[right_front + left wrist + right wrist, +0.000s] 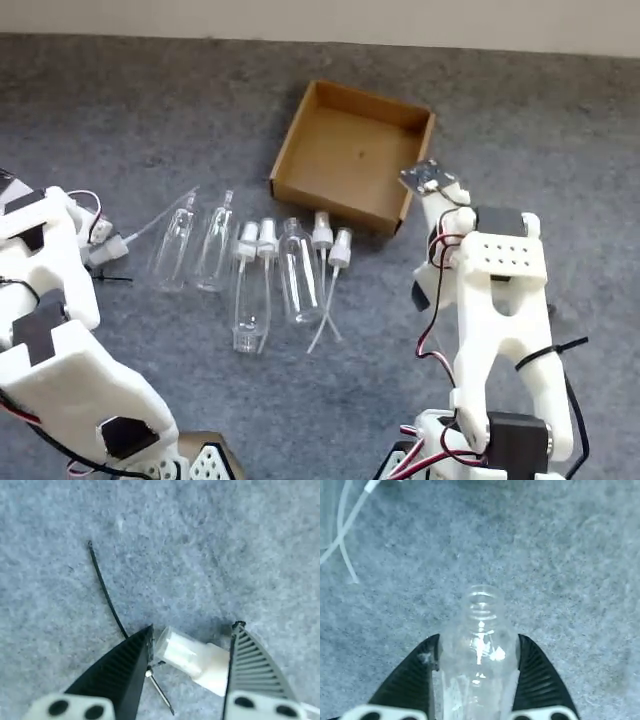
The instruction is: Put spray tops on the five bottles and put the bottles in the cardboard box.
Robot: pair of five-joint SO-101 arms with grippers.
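Bottles [298, 270]: four lie side by side on the grey worktop [150, 120], near the open cardboard box [350, 155], with loose spray tops [330, 242] among them. Left arm [50, 320] sits at the row's end, right arm [500, 310] beside the box.
Left wrist view: left jaws part open around a white spray top [192, 657].
Right wrist view: right jaws clamped on a clear uncapped bottle [480, 610], its neck pointing away from the wrist.

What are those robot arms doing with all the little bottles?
The left tool is part open around a white spray top. The right tool holds a clear bottle with an open neck. Four more bottles and several spray tops lie on the grey carpet. No bottle is in the cardboard box yet.
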